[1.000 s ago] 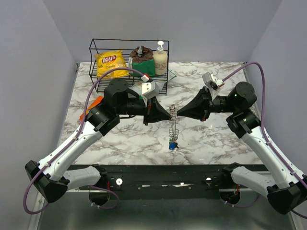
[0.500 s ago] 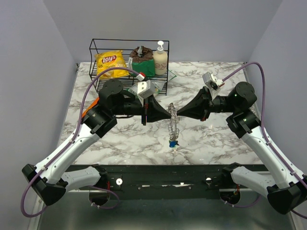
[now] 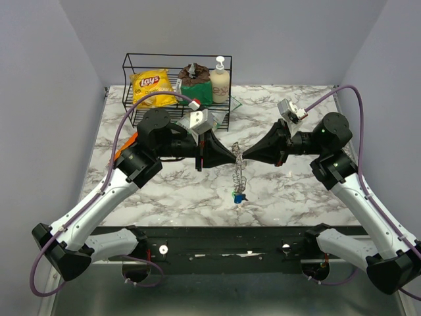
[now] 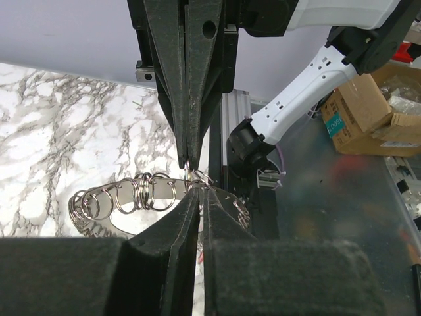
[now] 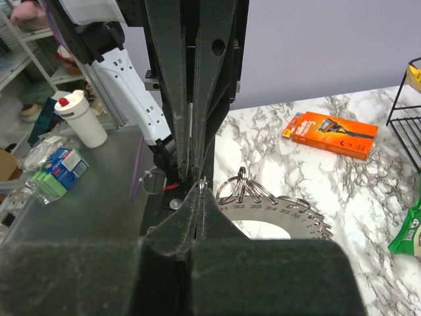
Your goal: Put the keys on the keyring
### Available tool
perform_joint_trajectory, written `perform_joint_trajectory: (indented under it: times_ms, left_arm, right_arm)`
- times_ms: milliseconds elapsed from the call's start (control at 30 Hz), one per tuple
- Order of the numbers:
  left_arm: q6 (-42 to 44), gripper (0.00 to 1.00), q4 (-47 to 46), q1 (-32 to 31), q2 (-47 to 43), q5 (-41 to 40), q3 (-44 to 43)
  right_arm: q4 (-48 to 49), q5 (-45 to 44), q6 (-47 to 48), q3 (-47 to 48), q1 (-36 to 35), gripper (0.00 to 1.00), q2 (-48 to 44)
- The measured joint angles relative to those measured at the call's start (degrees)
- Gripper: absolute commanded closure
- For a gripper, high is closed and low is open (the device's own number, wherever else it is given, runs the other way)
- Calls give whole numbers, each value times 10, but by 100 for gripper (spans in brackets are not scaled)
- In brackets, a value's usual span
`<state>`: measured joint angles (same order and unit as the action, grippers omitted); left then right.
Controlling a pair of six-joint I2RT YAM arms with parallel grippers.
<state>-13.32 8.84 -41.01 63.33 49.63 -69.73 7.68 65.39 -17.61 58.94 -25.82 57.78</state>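
Above the marble table (image 3: 164, 191), I am easing my left claw (image 4: 199, 201) a crack wider at the top of the keyring (image 3: 238, 172), unable to tell whether it is gripping, while my right claw (image 5: 197, 194) is clamping that hanging keyring, keys (image 3: 237, 195) dangling below, so I am probably letting go.

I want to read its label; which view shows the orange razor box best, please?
The right wrist view: the orange razor box lies in full view. The top view shows only a sliver beside the left arm; the left wrist view misses it.
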Motion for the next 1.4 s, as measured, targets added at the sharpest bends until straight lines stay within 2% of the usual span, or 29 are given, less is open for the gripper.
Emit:
perform_joint_trajectory:
  times_ms: [167, 533, 867, 933, 1100, 1167, 1400]
  left_arm:
    - [0, 76, -5, 0, 8, 4, -1]
    - [0, 74, -6, -2, 20, 8, -10]
    - [7, 92, 1, -4, 35, 8, -13]
    - [9, 92, 3, -4, 38, 8, -14]
    - [13, 69, 5, -4, 40, 8, -17]
    - [16, 64, 6, -4, 37, 7, -17]
    - [27, 59, 7, -4, 2, -19, -17]
  right_arm:
    - [0, 0, 0, 0, 0, 99, 0]
    - [0, 0, 0, 0, 0, 99, 1]
    - [0, -1, 0, 0, 0, 99, 4]
    - [0, -1, 0, 0, 0, 99, 4]
    - [-1, -2, 1, 0, 0, 99, 4]
    - [-1, -3, 1, 0, 0, 99, 4]
    - [-1, -5, 1, 0, 0, 99, 4]
